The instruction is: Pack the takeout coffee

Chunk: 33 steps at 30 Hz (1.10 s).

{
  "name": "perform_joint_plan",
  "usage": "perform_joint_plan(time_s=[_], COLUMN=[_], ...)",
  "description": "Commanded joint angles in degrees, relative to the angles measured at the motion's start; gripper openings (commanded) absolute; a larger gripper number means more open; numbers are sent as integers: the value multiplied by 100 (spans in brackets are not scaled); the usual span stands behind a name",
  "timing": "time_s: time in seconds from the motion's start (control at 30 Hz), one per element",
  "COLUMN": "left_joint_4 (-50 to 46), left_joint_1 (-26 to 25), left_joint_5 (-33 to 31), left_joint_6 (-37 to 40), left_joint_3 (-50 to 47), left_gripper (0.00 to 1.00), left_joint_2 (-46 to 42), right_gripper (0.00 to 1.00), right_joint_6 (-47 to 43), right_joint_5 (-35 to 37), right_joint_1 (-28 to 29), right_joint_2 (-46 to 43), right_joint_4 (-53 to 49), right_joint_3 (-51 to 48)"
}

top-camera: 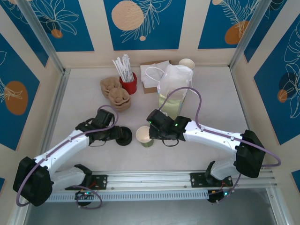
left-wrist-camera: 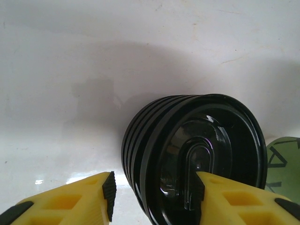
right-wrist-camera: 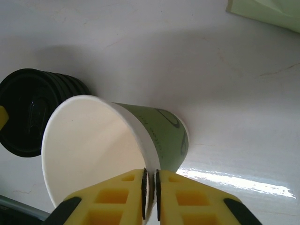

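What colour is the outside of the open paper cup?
The paper cup is olive green outside, with dark lines; clearest in right wrist view.

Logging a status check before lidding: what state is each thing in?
Olive-green paper cup: upright, lidless.
Stack of black plastic lids: beside the cup, none fitted.
Left tool: open, straddling the stack's edge.
Right tool: shut on the cup's rim.
Translucent white bag: standing upright.

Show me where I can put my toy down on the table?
Bare table lies right of the bag, up to the wall, and left of the brown trays. A smaller patch lies between the cup and the front rail. The back middle is crowded: trays, red cup, bag. So is the centre, with lids and cup.
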Motion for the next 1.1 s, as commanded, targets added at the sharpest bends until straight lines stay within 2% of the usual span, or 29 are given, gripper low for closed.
perform_joint_plan(time_s=[0.0, 0.4, 0.6, 1.0, 1.07], left_joint_4=[31, 32, 5, -20, -21], left_joint_1=[-78, -135, -152, -183, -192], left_joint_5=[-111, -111, -144, -190, -199], left_joint_6=[-59, -33, -25, -44, -50], left_joint_3=[182, 305, 341, 314, 314], left_gripper=[45, 34, 27, 24, 21], left_joint_2=[75, 268, 321, 368, 350], right_gripper=[21, 41, 43, 43, 43], right_joint_6=[44, -100, -185, -404, -421], right_joint_5=[-53, -32, -115, -299, -300], right_joint_1=[-33, -76, -127, -140, -149], right_joint_2=[-7, -259, -480, -1058, -1134], right_joint_4=[-112, -490, -588, -407, -415], right_joint_3=[30, 403, 517, 449, 441])
